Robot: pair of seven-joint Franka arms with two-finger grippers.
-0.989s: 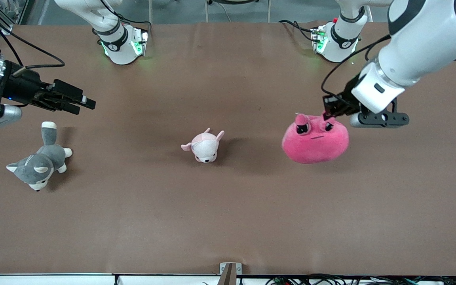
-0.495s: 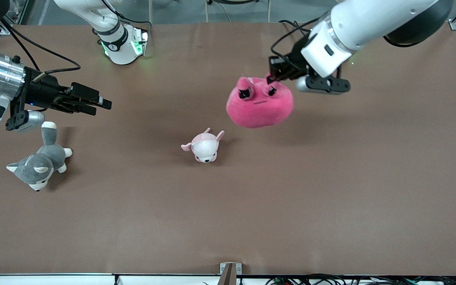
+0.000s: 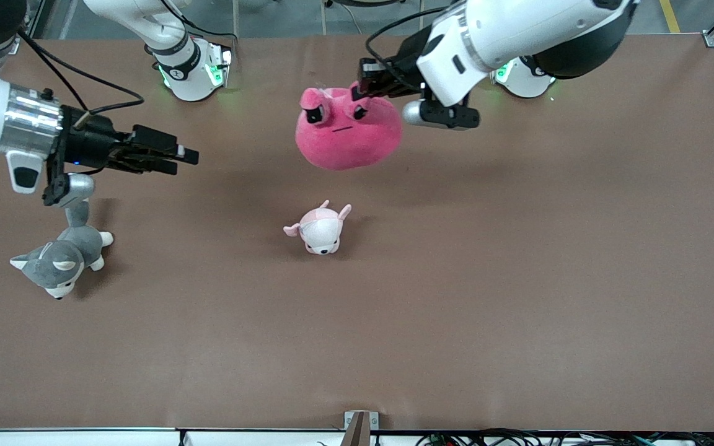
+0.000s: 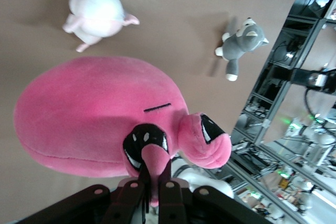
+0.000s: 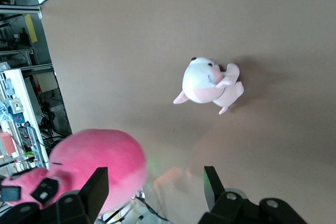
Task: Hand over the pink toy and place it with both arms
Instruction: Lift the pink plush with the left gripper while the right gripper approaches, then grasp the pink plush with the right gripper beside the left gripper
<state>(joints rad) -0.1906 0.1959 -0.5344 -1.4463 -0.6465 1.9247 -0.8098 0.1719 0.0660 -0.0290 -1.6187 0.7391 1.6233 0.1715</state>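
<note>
The pink toy (image 3: 348,130) is a round hot-pink plush with black angry eyes. It hangs in the air over the table between the two arm bases. My left gripper (image 3: 366,87) is shut on a nub at its top; the left wrist view shows the fingers (image 4: 169,174) pinching that nub of the toy (image 4: 94,114). My right gripper (image 3: 186,155) is open and empty, up in the air toward the right arm's end, pointing at the toy. The toy also shows in the right wrist view (image 5: 100,169), beside one finger of the right gripper (image 5: 155,190).
A small pale pink-and-white plush animal (image 3: 320,228) lies mid-table, below the hanging toy. A grey-and-white plush dog (image 3: 59,257) lies toward the right arm's end, under the right wrist. The brown table (image 3: 518,279) has an edge bracket (image 3: 360,427) at the front.
My left gripper has carried the pink toy up and across toward the right arm's end. My right gripper has moved toward the toy. The two small plushes have not moved.
</note>
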